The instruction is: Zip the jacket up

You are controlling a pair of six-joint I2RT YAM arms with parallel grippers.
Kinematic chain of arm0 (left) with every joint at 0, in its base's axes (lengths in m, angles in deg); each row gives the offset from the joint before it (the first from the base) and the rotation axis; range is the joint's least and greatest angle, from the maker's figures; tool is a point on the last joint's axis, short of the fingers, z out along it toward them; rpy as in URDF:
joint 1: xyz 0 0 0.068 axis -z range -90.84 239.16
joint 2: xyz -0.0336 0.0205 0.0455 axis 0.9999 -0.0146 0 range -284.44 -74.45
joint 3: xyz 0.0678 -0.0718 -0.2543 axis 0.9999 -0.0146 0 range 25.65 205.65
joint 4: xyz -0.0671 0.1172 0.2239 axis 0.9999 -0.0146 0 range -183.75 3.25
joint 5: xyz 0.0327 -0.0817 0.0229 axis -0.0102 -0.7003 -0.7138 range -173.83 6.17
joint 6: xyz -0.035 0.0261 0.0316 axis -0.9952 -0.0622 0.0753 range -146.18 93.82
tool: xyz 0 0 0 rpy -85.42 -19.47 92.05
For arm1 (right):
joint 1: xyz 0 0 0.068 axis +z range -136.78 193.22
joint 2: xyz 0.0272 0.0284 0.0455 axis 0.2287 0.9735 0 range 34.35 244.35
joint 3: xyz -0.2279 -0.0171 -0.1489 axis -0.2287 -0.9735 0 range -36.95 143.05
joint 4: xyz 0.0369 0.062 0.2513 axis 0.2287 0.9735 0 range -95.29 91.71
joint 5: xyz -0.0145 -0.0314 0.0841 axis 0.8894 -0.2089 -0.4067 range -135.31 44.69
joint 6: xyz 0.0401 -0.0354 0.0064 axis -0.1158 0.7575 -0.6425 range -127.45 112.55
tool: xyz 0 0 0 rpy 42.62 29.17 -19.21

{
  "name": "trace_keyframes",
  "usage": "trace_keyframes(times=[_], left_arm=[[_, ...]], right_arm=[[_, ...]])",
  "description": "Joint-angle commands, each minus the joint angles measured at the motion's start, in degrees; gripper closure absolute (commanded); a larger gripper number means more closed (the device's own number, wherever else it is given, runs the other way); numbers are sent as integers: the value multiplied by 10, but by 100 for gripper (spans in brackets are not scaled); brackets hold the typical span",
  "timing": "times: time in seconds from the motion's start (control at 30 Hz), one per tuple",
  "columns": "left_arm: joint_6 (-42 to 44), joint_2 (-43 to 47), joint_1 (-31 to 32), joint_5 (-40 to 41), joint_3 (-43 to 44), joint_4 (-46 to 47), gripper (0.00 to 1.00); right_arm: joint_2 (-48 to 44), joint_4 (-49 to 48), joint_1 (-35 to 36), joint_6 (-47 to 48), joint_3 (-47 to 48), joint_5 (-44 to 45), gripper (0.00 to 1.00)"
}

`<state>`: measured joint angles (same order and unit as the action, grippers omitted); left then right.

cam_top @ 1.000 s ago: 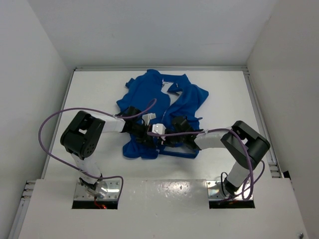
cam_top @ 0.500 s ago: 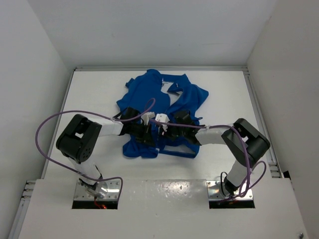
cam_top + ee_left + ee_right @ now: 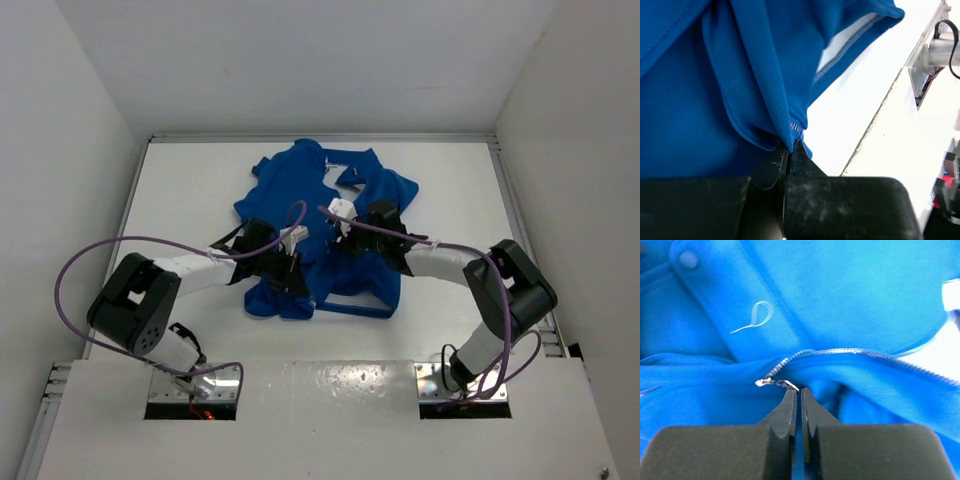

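While the left hand [image 3: 791, 147] is clamped shut on the near hem of the jacket [image 3: 290, 185], mid tabletop [image 3: 190, 180], the right hand [image 3: 799, 392], closed on the zipper pull [image 3: 772, 382], has unzipped track running toward the far edge.

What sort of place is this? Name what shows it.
Probably a robot test cell: a white table boxed in by bare walls, two cabled arms bolted at its near edge, one blue jacket laid out.
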<state>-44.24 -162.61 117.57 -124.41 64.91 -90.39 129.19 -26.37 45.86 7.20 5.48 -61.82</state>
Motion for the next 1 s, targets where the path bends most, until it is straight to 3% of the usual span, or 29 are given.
trace_keyframes(times=[0.0, 0.3, 0.63, 0.83, 0.97], left_arm=[[20, 41, 18, -28, -27, -73, 100], [87, 106, 60, 0, -31, -97, 100], [171, 159, 96, 66, 34, -159, 100], [316, 172, 97, 133, 88, -250, 100], [396, 219, 62, 165, 88, -276, 100]], right_arm=[[-32, 2, -46, 6, 49, 79, 100], [5, 57, -122, -9, 120, 62, 100], [133, 105, -203, -37, 304, 52, 100], [179, 120, -230, -42, 381, 55, 100], [213, 123, -247, -36, 418, 61, 100]])
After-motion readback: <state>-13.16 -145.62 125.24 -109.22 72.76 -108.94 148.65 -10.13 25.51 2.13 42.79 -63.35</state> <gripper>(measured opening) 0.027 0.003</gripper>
